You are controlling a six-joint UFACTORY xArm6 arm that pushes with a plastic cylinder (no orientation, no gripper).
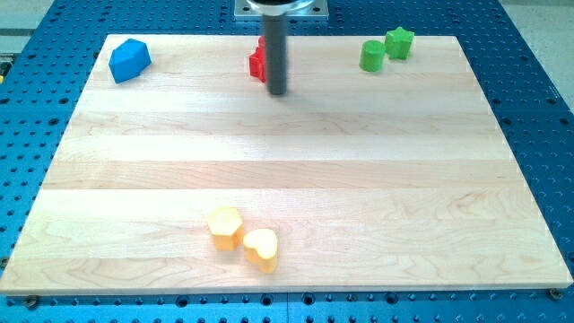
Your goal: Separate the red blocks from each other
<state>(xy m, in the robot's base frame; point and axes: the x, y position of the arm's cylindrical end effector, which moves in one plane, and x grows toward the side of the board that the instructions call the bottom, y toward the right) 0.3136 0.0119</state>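
Observation:
Red blocks sit together near the view's top centre, mostly hidden behind my dark rod, so their shapes and number cannot be made out. My tip rests on the board just right of and slightly below the red blocks, touching or nearly touching them.
A blue block lies at the top left. A green cylinder and a green star-like block sit side by side at the top right. A yellow hexagon and a yellow heart touch near the bottom centre. The wooden board lies on a blue perforated table.

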